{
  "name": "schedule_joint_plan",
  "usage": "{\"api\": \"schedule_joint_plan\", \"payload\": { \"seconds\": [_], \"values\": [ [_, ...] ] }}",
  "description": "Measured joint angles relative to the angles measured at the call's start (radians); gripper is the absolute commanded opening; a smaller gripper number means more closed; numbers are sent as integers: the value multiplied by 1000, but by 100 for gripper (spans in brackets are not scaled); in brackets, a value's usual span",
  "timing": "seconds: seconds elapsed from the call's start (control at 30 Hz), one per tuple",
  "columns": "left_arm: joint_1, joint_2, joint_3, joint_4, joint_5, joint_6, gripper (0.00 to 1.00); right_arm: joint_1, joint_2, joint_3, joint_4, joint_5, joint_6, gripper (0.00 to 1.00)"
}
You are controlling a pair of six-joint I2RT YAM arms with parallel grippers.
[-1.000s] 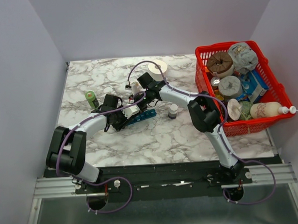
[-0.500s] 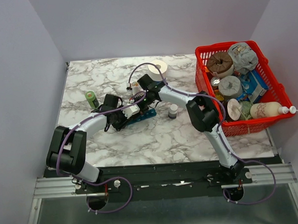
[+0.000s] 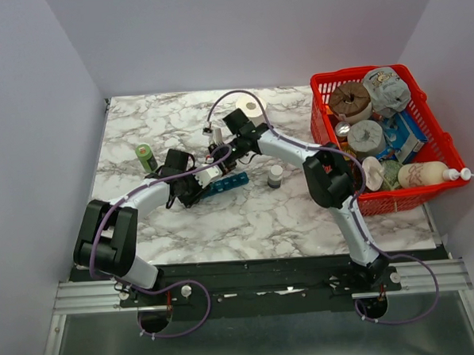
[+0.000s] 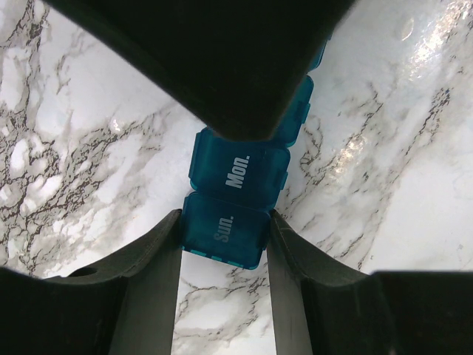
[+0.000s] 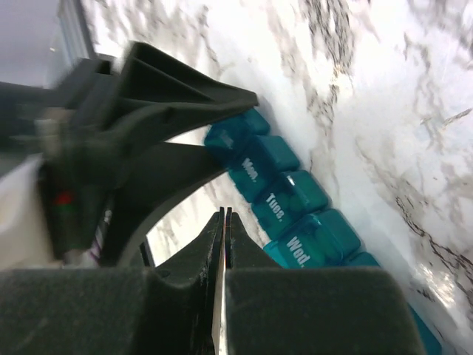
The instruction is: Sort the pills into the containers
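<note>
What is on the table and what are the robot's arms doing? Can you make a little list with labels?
Pill box: long teal plastic pill organizer strip, lying on the white marble table; Sun. and Mon. lids shut
Left end effector: clamped on the strip's Sun. end
Right end effector: shut, close to the Mon. and Tue. lids
Pills: none visible
Far right: red plastic mesh basket, full of things

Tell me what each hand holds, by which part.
The left hand grips the pill organizer by the sides of its Sun. end compartment. The right hand: shut, nothing visibly held.
</note>
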Motion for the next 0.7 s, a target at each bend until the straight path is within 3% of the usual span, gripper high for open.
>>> {"api": "schedule_joint_plan", "payload": {
  "seconds": [0.3, 0.7],
  "values": [
    [0, 1, 0, 0, 0, 0, 22, -59, -72, -23, 27, -28, -2, 10],
    [0, 6, 5, 0, 0, -3, 22, -47, 39, -29, -51, 10, -30, 8]
  ]
}}
